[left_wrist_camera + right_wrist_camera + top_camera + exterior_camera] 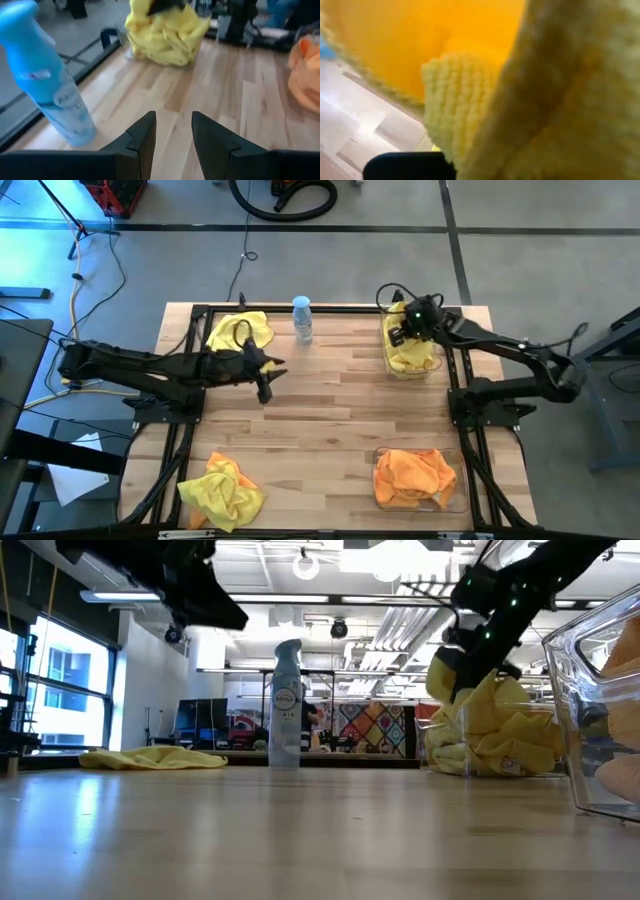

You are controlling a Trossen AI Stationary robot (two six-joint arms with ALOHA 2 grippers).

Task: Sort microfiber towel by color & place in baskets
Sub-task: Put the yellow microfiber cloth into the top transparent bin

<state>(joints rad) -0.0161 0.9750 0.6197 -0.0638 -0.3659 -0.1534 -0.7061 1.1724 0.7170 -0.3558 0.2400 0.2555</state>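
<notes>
I judge I am mid-drop: my right gripper (pixel 408 332) hangs over the far basket (pixel 388 358), jaws clamped on a yellow towel (pixel 412 356) whose lower folds already lie in it, so next I must let go and lift clear. The near basket (pixel 460 498) holds orange towels (pixel 412 475). My left gripper (pixel 264 387), jaws apart, hovers on the left of the table holding nothing, just beside one of two loose yellow towels (pixel 222 492).
</notes>
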